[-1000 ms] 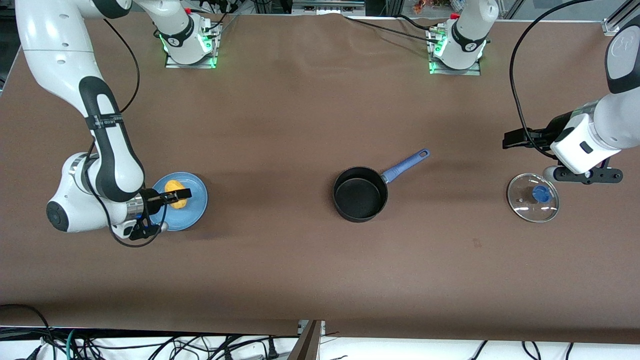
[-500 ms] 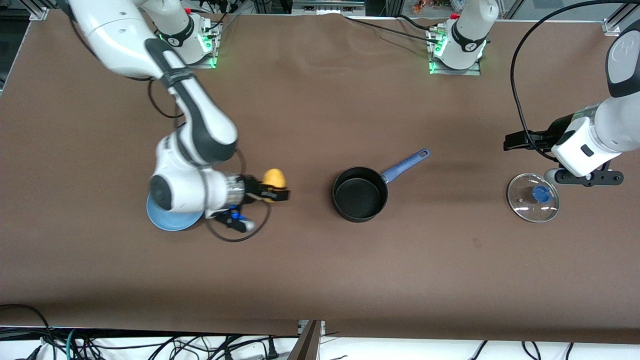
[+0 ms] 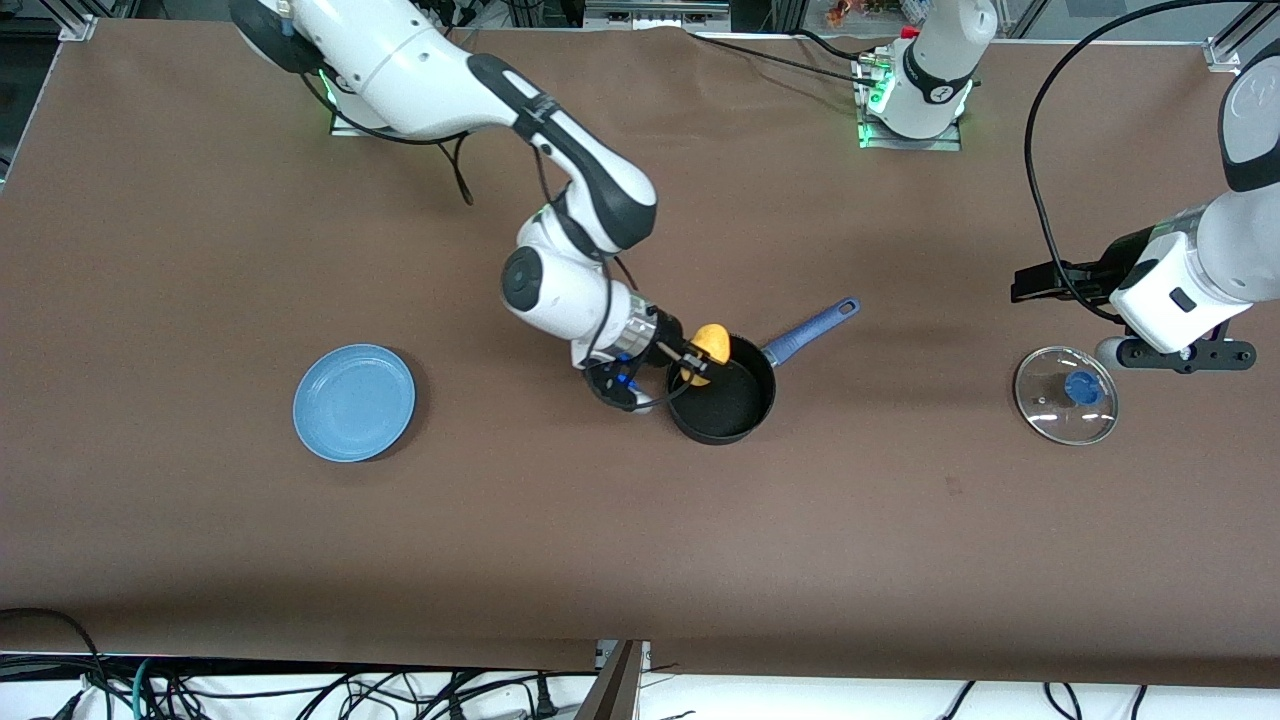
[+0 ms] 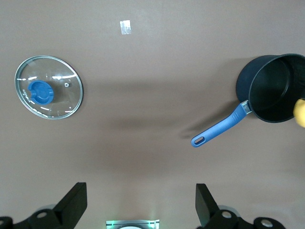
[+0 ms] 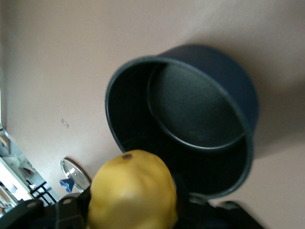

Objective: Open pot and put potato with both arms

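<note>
Right gripper jaws: opening around the small lumpy yellow-orange potato (image 3: 711, 345), which is still between the two black fingers (image 3: 690, 358) and stands out past their tips.
Right gripper (image 3: 697, 366): held in the air over the rim of the pot, at the rim's 10 o'clock edge in the front view.
Potato: carried above the open pot, over its rim and not yet down inside; in the right wrist view it (image 5: 131, 191) fills the foreground with the pot's dark inside just past it.
Pot: the small round black saucepan (image 3: 735, 412) is seen uncovered on the brown table (image 3: 600, 530), near the middle; nothing is seen lying inside it (image 5: 200, 114). Its long blue straight handle (image 3: 810, 331) points toward 2 o'clock in the front view.
Lid: the clear glass lid with the blue knob (image 3: 1066, 394) lies flat on the table, well apart from the pot, at the pot's 3 o'clock, toward the left arm's end.
Left gripper jaws: spread wide, with nothing held between the two black fingers (image 4: 74, 205).
Left gripper (image 4: 138, 210): waiting in the air over the table, just beside the lid.
Plate: the flat round light-blue plate (image 3: 354, 403) lies at the pot's 9 o'clock, toward the right arm's end, well apart from it.
</note>
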Controlling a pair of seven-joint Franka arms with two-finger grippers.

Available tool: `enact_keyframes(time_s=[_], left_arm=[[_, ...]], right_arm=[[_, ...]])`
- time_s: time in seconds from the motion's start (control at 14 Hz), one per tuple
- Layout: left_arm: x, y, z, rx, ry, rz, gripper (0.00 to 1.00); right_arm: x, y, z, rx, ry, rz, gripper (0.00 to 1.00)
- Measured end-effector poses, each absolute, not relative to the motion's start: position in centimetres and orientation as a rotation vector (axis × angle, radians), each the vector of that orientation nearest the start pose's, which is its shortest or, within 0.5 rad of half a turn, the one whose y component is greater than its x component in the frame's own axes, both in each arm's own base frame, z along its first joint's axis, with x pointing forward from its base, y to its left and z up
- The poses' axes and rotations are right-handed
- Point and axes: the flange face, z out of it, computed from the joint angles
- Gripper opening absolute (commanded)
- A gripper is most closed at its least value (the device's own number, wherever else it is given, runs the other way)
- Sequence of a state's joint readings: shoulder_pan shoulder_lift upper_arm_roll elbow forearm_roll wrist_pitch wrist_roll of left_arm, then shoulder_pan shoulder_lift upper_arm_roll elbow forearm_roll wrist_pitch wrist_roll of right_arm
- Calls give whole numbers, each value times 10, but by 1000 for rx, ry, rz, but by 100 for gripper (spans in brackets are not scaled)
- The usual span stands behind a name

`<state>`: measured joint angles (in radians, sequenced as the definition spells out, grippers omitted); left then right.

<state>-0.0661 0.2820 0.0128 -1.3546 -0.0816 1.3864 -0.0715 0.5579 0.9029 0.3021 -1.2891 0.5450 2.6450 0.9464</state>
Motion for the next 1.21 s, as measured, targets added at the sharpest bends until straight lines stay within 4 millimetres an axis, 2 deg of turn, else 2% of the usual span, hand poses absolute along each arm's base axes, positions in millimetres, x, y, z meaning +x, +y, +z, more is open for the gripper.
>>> enact_keyframes(time_s=[0.14,0.36,0.5,0.71,0.86,1.0,1.07,1.21], left_arm=[[613,-44,546,-3178,-22,407,100],[614,-43,547,-3179,-25,400,100],[614,-43,547,-3180,-26,392,100],[615,-43,546,-3180,-27,388,100],[616,-42,548,-3183,-31,371,100],[618,-40,551,-3184,-51,356,100],[618,-39,552,-3184,-60,353,100],[618,-38,553,-3184,-66,351,100]], right_arm=[[580,532,262,-2282,832,209,100],[595,520,275,-2291,832,245,100],[611,499,294,-2324,821,286,100],[640,445,345,-2428,779,269,100],[644,408,374,-2544,714,194,100],[636,359,396,-2662,579,137,100],[630,328,411,-2713,513,123,100],[611,257,453,-2787,402,121,100]])
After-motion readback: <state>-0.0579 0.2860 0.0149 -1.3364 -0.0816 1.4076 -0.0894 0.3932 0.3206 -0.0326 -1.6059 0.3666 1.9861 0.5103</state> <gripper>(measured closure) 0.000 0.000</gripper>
